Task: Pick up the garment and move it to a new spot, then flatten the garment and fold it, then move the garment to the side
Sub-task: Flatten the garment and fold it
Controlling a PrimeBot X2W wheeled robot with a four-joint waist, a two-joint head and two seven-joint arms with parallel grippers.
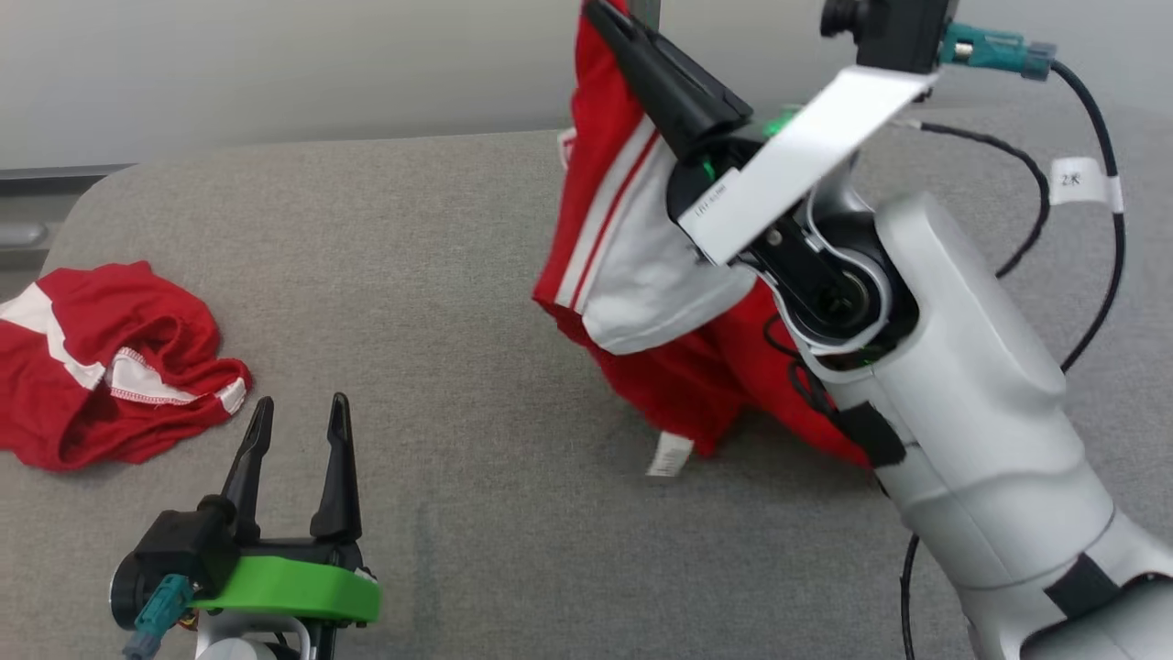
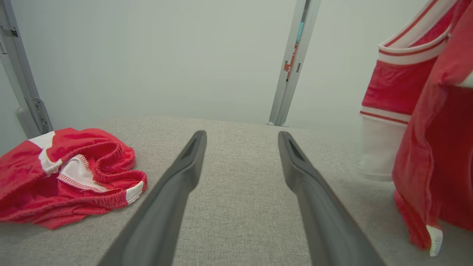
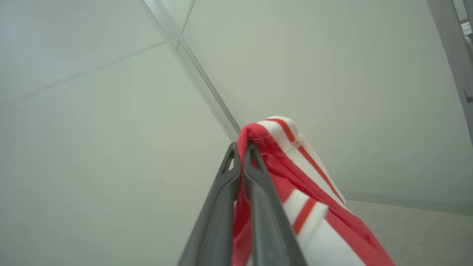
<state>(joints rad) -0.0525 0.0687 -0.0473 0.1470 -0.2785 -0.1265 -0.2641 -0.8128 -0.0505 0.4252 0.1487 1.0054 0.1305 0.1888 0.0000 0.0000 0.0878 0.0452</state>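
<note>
The white tag (image 1: pixel 670 455) on the garment (image 1: pixel 632 275) carries print too small to read. A cable label (image 1: pixel 1081 181) shows a 2 and a blurred mark. The right gripper (image 3: pixel 242 147) is clenched on the garment's red edge, holding it up over the worktop (image 1: pixel 458 275). The right wrist view shows that pinch, and the head view shows the hanging cloth. The left gripper (image 1: pixel 298 403) is released and wide, low and well apart from it, near a 2nd garment (image 1: pixel 110 367) that lies crumpled.

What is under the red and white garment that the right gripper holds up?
The grey table; the lifted garment seems to touch it with its lower end. What lies beneath that bunched cloth is covered.
</note>
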